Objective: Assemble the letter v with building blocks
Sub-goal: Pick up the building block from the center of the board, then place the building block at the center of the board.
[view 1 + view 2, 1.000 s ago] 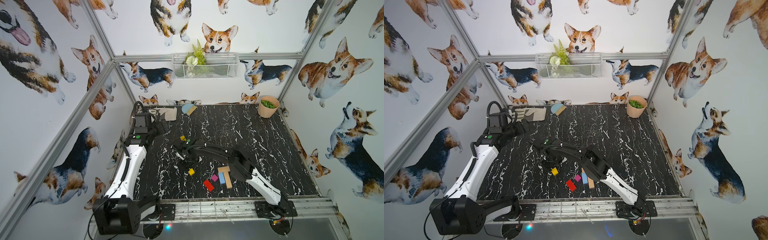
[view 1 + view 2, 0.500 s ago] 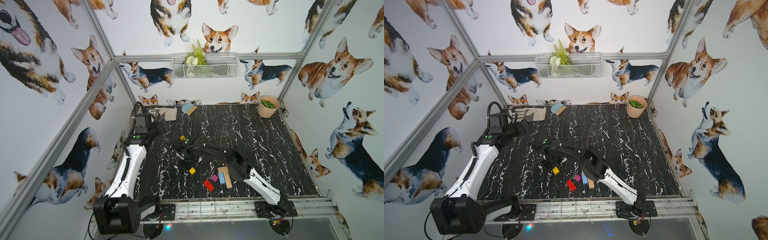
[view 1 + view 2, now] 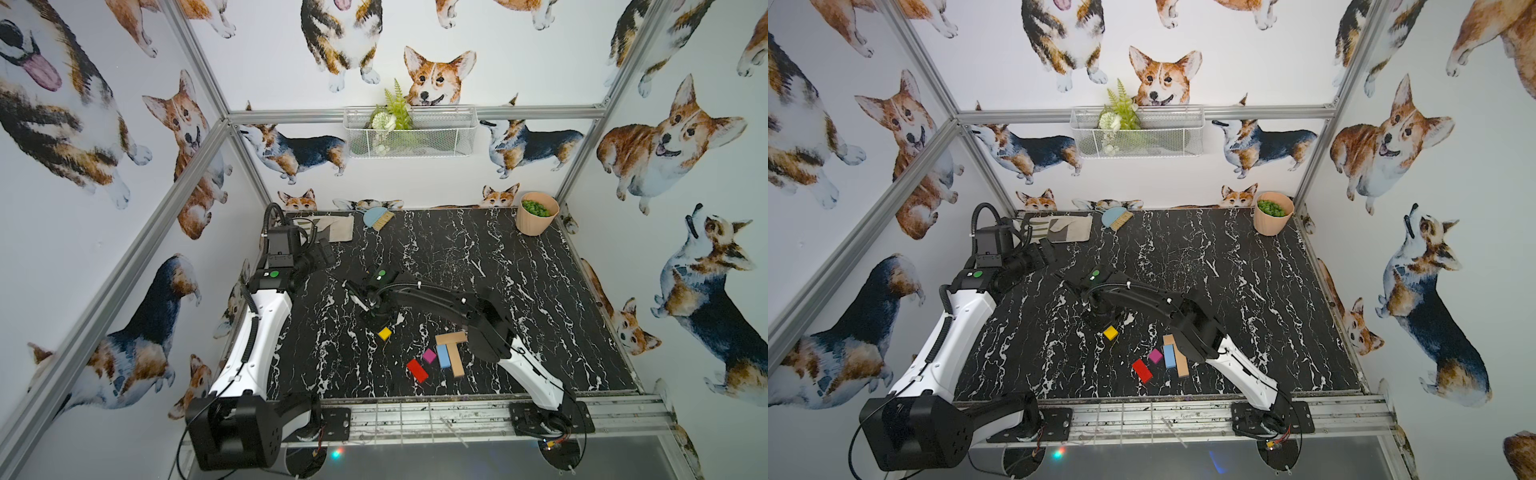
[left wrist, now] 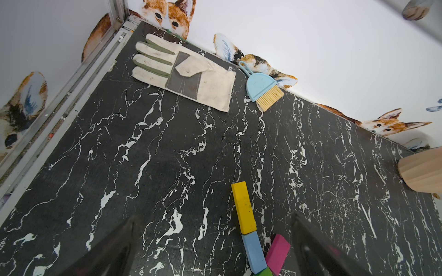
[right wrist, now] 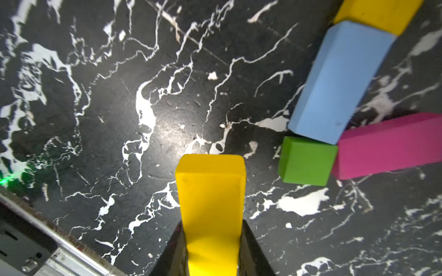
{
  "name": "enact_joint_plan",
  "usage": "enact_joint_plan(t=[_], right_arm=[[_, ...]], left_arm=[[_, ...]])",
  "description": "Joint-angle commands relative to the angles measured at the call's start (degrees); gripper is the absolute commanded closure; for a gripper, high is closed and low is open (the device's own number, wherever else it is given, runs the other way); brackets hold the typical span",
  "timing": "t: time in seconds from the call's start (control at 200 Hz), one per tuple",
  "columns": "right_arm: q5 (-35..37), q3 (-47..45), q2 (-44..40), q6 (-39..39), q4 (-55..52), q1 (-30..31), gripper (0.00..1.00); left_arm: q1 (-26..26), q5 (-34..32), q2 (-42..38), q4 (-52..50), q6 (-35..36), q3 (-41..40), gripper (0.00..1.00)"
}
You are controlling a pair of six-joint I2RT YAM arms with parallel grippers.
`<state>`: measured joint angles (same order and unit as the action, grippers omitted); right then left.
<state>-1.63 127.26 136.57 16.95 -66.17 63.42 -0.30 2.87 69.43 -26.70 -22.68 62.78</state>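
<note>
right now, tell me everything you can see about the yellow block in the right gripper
The yellow block looks like painted wood: matte, plain, with softly rounded edges. The right gripper is shut on its two sides, dark fingers pressing it, its free end sticking out past them. In both top views it shows as a short stub poking out from under the gripper. It touches no other block; bare table separates it from the green block. Whether it rests on the table cannot be told.
</note>
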Motion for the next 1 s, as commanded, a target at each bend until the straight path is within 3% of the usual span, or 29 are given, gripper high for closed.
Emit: enact_joint_plan(t=[0.0, 0.235, 0.501, 0.721, 0.996], right_arm=[[1.33, -2.76, -3.09, 3.61, 3.68, -2.89, 0.78], [-4.63, -6.05, -6.28, 15.15, 12.26, -13.75, 0.78], [-7.14, -7.64, -5.00, 27.85, 20.98, -21.12, 0.78], [-1.70, -9.84, -3.88, 32.23, 23.03, -22.22, 0.78], [-1.66, -7.26, 0.32, 36.27, 21.66, -23.78, 0.77]], left_arm=[[0.29, 0.11, -0.13, -0.24, -0.34, 0.63, 0.00], [0.73, 3.15, 1.24, 1.68, -1.90, 1.43, 0.00], [0.84, 7.07, 5.32, 4.37, -3.69, 5.32, 0.00], [0.83, 10.10, 12.17, 2.40, -4.57, 10.16, 0.00], [0.83, 11.45, 15.03, 1.40, -3.94, 12.12, 0.00]])
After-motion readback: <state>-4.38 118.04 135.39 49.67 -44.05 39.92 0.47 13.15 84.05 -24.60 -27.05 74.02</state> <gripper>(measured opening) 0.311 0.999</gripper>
